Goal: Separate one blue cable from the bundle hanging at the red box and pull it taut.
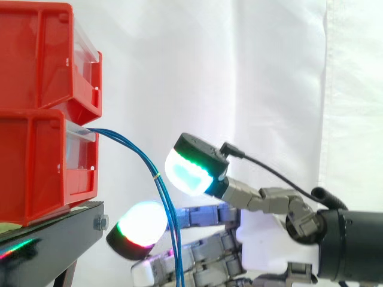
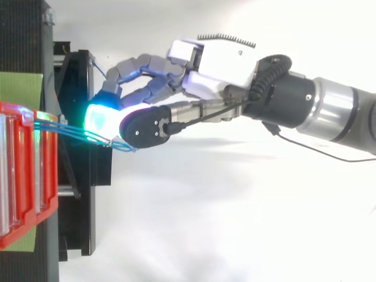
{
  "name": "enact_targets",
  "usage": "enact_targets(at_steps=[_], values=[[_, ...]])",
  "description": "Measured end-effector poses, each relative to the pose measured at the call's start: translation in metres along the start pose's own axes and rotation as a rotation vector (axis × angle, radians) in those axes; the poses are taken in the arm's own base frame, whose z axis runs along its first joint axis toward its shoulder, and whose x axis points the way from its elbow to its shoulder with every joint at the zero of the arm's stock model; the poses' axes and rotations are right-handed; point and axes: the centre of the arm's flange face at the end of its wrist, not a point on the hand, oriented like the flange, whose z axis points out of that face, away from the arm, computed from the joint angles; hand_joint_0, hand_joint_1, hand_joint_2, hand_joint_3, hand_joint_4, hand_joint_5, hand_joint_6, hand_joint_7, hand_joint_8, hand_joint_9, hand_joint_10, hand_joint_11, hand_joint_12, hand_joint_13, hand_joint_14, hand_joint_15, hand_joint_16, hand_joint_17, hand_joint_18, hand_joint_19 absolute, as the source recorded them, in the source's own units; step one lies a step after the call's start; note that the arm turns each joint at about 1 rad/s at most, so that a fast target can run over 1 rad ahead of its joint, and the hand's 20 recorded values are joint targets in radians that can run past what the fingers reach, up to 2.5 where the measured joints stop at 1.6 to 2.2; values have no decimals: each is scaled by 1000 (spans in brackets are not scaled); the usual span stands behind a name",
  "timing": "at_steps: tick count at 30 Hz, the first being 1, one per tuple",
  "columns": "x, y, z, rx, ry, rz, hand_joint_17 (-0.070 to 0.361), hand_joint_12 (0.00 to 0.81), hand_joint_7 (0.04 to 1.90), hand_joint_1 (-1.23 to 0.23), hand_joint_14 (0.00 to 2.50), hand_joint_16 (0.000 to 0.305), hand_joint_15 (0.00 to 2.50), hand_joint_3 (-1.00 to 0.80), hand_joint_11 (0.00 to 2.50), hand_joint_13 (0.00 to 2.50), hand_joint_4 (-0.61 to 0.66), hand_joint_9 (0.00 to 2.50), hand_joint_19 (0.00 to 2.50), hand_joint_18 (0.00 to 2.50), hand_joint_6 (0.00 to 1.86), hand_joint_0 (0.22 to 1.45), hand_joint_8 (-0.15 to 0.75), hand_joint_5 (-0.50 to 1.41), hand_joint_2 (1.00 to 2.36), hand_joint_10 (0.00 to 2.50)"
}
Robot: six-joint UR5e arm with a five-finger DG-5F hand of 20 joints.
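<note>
Tagging hand (image 1: 263, 239) as spread: pads apart, clamped on nothing. Seeing thumb pad (image 1: 190, 167) up top, glowing green and cyan, and a finger pad (image 1: 142, 224) lower down, glowing white with a red-green edge. Clear gap between the two in side view.

Finding blue cable bundle (image 1: 159, 179) running down through that gap. Just fingertip-ward of thumb pad, just wrist-ward of the lower finger pad, crossing in front of the other bent fingers. Cannot tell whether touching either pad. Noting a small yellow band on bundle, level with thumb pad. Strands all close together, none pulled aside, dropping past the palm to the bottom edge.

In top view, same bundle (image 2: 70, 130) stretching from beyond the fingertips to right beside thumb pad.

Placing two stacked red bins beyond the fingertips, opposite the wrist: upper bin (image 1: 42, 54) higher than the whole hand, lower bin (image 1: 36, 167) about level with thumb pad. Tracing bundle's start to front lip of lower bin, arcing toward hand, then dropping.

Putting black stand (image 1: 54, 230) under the bins, just beyond the lower finger pad. White curtain (image 1: 269, 72) behind hand.
</note>
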Motion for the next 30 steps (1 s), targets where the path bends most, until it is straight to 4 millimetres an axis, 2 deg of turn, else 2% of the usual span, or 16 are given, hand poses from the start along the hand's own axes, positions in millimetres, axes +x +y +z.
enact_targets(at_steps=[6,19,30], values=[[9,-10,2,-26,-11,10,99,387,927,-498,13,44,308,-500,395,865,201,799,244,540,700,470,342,-199,1000,11],[30,-11,-1,-31,7,10,105,418,875,-555,11,47,316,-500,421,957,231,812,209,583,715,447,353,-211,1000,11],[31,-10,-1,-20,46,6,101,413,895,-508,13,45,334,-500,457,1014,214,878,226,582,706,469,356,-209,1000,15]])
